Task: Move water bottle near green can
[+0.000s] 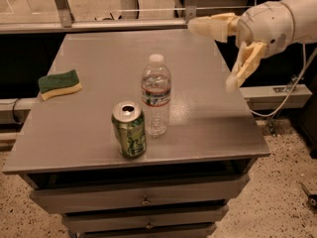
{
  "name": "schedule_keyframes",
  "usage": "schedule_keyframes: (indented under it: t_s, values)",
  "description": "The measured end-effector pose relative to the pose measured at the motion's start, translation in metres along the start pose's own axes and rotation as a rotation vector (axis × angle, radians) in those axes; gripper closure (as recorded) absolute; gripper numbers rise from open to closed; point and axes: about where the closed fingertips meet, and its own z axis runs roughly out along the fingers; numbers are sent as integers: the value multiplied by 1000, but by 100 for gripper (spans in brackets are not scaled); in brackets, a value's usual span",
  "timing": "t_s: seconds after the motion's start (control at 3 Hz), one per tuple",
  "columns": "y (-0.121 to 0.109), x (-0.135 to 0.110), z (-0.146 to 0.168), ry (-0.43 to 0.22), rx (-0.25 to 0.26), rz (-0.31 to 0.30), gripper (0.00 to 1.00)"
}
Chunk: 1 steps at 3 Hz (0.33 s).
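The water bottle [156, 94], clear ribbed plastic with a white cap and a blue-and-white label band, stands upright near the front of the grey table [99, 58]. The green can [129, 129], with a silver top, stands upright just left of and in front of the bottle, almost touching it. My gripper [210, 56] is open and empty, raised over the table's right side, well right of and above the bottle. One cream finger [210, 25] points left, the other finger [243, 67] points down.
A green-and-yellow sponge [60, 83] lies at the table's left edge. The table has drawers [143, 200] below its front. A rail and cables [277, 90] run behind and to the right. A speckled floor surrounds the table.
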Motion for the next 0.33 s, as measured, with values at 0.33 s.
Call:
schedule_keyframes:
  t_s: [0.33]
  values:
    - [-4,-2,7,-10,2,-1,0]
